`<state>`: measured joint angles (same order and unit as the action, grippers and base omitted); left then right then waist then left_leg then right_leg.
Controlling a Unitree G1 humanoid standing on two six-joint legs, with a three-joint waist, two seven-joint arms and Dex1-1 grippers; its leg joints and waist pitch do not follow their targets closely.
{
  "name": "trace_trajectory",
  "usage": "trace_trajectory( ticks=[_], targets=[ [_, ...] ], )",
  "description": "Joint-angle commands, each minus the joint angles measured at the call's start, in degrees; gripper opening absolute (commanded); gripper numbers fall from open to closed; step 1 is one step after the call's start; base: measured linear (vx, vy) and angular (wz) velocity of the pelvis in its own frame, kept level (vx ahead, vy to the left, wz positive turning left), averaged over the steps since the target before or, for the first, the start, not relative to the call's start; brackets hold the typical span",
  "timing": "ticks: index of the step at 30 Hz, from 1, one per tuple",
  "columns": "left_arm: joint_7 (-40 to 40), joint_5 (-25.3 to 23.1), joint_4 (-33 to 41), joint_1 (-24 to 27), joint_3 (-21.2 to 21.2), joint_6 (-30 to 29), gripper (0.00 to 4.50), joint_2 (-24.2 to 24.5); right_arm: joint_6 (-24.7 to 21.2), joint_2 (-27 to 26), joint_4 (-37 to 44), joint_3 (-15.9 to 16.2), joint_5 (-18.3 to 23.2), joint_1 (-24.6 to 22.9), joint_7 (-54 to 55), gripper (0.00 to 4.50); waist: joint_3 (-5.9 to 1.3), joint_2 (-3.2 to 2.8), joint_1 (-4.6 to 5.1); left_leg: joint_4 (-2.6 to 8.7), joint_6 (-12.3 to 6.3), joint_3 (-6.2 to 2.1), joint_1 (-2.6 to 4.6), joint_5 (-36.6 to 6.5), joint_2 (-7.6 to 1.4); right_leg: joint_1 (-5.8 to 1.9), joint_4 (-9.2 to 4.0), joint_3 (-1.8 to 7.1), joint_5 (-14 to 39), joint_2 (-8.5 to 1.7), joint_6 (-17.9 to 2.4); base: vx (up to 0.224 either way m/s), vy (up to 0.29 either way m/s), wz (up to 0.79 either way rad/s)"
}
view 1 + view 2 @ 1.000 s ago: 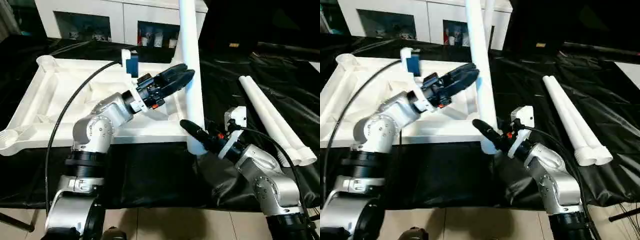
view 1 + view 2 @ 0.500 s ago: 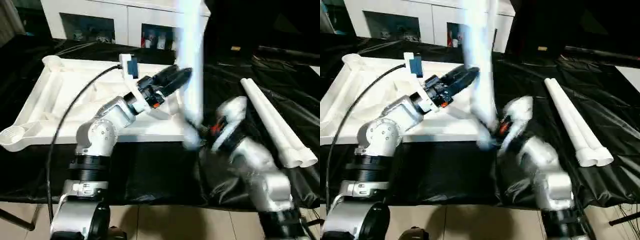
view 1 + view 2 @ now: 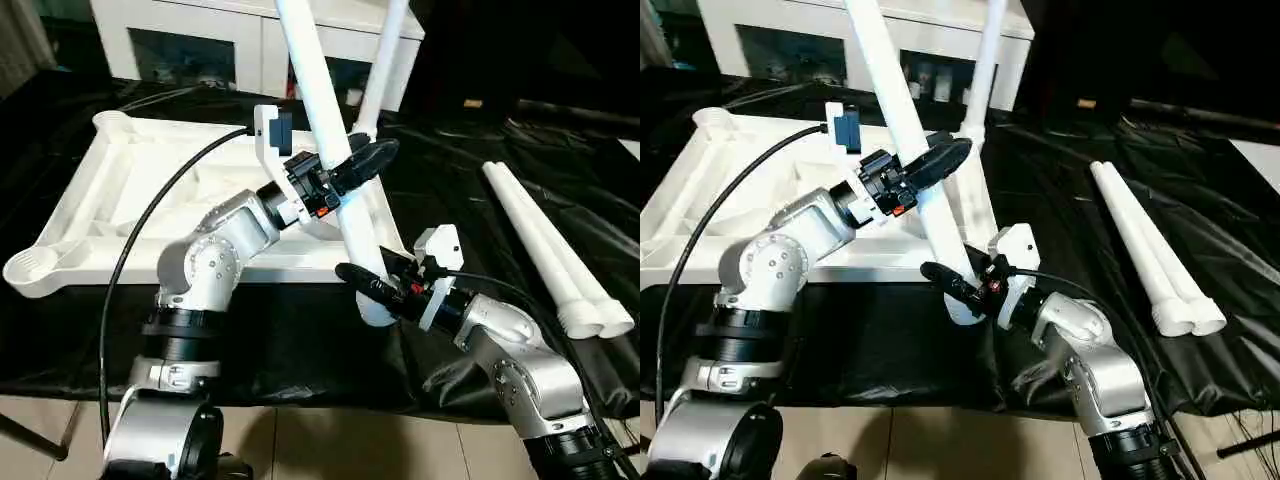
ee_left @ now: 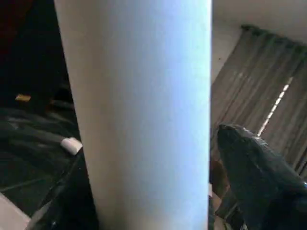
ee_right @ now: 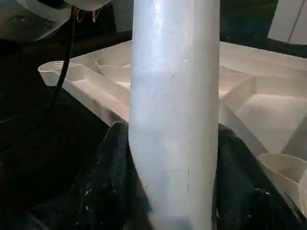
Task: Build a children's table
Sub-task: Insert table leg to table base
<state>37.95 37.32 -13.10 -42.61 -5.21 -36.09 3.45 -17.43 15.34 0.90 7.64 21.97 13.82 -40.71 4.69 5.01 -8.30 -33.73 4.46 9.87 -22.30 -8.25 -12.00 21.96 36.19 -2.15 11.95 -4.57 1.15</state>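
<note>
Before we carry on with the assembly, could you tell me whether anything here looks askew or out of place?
Yes: the leg held by both hands leans steeply instead of standing upright, and its thick lower end hangs just off the table top, beside the near corner rather than in a socket. Another leg stands at the far corner; two spare legs lie together on the black sheet.

The top [image 3: 130, 200] lies underside-up at left, two legs [image 3: 545, 245] at right, a cabinet [image 3: 250, 40] behind, one leg [image 3: 335, 160] tilted between.
</note>
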Motion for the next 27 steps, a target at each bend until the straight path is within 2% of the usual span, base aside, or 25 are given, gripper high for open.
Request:
trace_trajectory(
  ticks=[1, 3, 4, 11, 17, 18, 19, 22, 24, 26, 27],
  targets=[
    [-1.5, -0.61, 0.18, -2.62, 0.57, -1.48, 3.11, -0.33, -0.53, 0.72, 0.87, -1.24, 0.49, 0.98, -0.59, 1.84, -4.92, -0.29, 0.11, 3.73, 1.15, 0.13, 1.51, -10.65, -0.83, -2.19, -3.73, 1.55, 2.74, -2.74, -10.84, 0.0, 0.0, 0.0],
    [-3.27, -0.75, -0.77, -4.22, 0.15, -2.94, 3.01, -0.07, -1.02, 0.64, 0.89, -1.89, 1.05, 1.1, -0.71, 1.84, -4.92, -0.07, 0.16, 3.66, 0.95, 0.18, 1.4, -10.27, -0.74, -2.29, -3.7, 1.56, 2.77, -2.74, -10.75, 0.0, 0.0, 0.0],
    [-3.27, -0.75, -0.77, -4.22, 0.15, -2.94, 2.81, -0.07, -1.02, 0.64, 0.89, -1.89, 1.05, 1.1, -0.71, 1.84, -4.93, -0.05, 0.17, 3.65, 0.89, 0.16, 1.4, -10.17, -0.75, -2.31, -3.71, 1.55, 2.85, -2.78, -10.73, 0.0, 0.0, 0.0],
    [-4.63, -0.91, -2.05, -6.68, 0.14, -5.26, 2.33, 0.82, -2.46, 1.44, 1.42, -2.78, 2.44, 0.75, -1.17, 1.84, -5.07, -0.13, 0.1, 3.5, 0.61, 0.18, 1.41, -8.8, -0.7, -2.42, -3.6, 1.53, 1.42, -2.71, -10.99, 0.0, 0.0, 0.0],
    [-4.7, -1.98, -2.21, -8.02, 1.83, -7.15, 1.87, 1.59, -3.9, 1.68, 2.06, -3.89, 3.89, 0.82, -1.29, 1.84, -5.06, -0.17, 0.06, 3.48, 0.66, 0.18, 1.4, -8.89, -0.7, -2.42, -3.6, 1.49, 1.48, -2.73, -11.42, 0.0, 0.0, 0.0],
    [-5.06, -2.07, -2.33, -8.37, 1.75, -7.67, 1.83, 1.55, -4.63, 1.77, 2.39, -4.09, 4.43, 0.84, -1.62, 2.4, -5.09, -0.33, 0.08, 3.46, 0.71, 0.17, 1.43, -8.87, -0.69, -2.43, -3.57, 1.49, 1.16, -2.68, -11.6, 0.0, 0.0, 0.0],
    [-5.17, -2.08, -2.46, -8.61, 1.61, -7.86, 1.79, 1.49, -5.01, 1.84, 2.62, -4.16, 4.66, 0.84, -1.76, 2.54, -5.06, -0.26, 0.1, 3.49, 0.77, 0.14, 1.36, -8.99, -0.68, -2.48, -3.55, 1.46, 1.09, -2.7, -11.66, 0.0, 0.0, 0.0],
    [-5.86, -2.32, -2.96, -9.35, 1.31, -8.33, 1.75, 1.57, -5.74, 1.96, 2.99, -4.38, 5.26, 0.92, -1.65, 2.6, -5.05, -0.22, 0.13, 3.45, 0.66, 0.16, 1.37, -9.06, -0.63, -2.5, -3.62, 1.46, 1.18, -2.68, -11.65, 0.0, 0.0, 0.0],
    [-6.5, -2.76, -3.75, -10.28, 1.56, -9.75, 1.73, 2.23, -6.88, 2.2, 3.55, -4.52, 6.35, 0.98, -1.98, 2.91, -5.1, -0.31, 0.15, 3.44, 0.84, 0.14, 1.4, -9.21, -0.62, -2.51, -3.62, 1.47, 1.44, -2.64, -11.49, 0.0, 0.0, 0.0],
    [-6.53, -2.98, -4.22, -10.83, 2.05, -10.99, 1.72, 2.73, -8.15, 2.25, 4.16, -5.01, 7.78, 1.06, -2.18, 2.96, -5.1, -0.32, 0.11, 3.46, 0.89, 0.11, 1.45, -9.15, -0.63, -2.48, -3.65, 1.45, 1.69, -2.66, -11.33, 0.0, 0.0, 0.0],
    [-6.84, -2.95, -4.64, -11.31, 2.09, -11.96, 1.72, 2.88, -9.4, 2.41, 4.68, -5.48, 9.09, 1.16, -2.47, 3.22, -5.08, -0.23, 0.13, 3.48, 0.81, 0.11, 1.48, -9.09, -0.66, -2.48, -3.57, 1.45, 1.44, -2.64, -11.59, 0.0, 0.0, 0.0]
  ],
)
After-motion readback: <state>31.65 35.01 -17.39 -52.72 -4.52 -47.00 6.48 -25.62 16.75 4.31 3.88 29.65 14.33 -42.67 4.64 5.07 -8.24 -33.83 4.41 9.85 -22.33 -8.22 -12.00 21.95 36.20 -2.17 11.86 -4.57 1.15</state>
